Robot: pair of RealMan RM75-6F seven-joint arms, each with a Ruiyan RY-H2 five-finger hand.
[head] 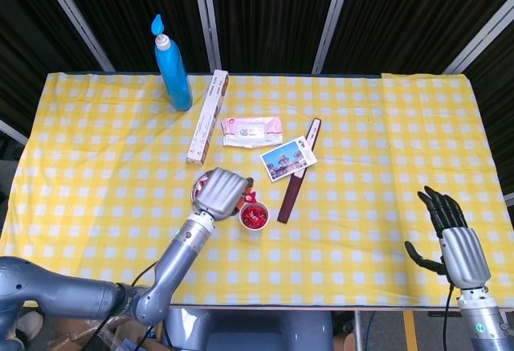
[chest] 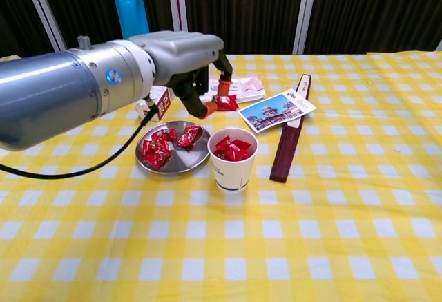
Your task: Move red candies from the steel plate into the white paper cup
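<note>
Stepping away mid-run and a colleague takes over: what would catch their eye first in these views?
First, the left hand raised over the table, pinching a red candy above and just behind the white paper cup, which already holds candies. Next, the steel plate left of the cup, with more red candies on it. The right hand sits far off at the table's near right edge, holding nothing.

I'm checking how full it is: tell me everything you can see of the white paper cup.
The white paper cup stands upright on the yellow checked tablecloth, just right of the steel plate, seemingly not touching it. It is plain white with a rolled rim and small bluish print low on its side. Red candies fill it near the rim. The left hand holds another candy above it, not touching.
</note>
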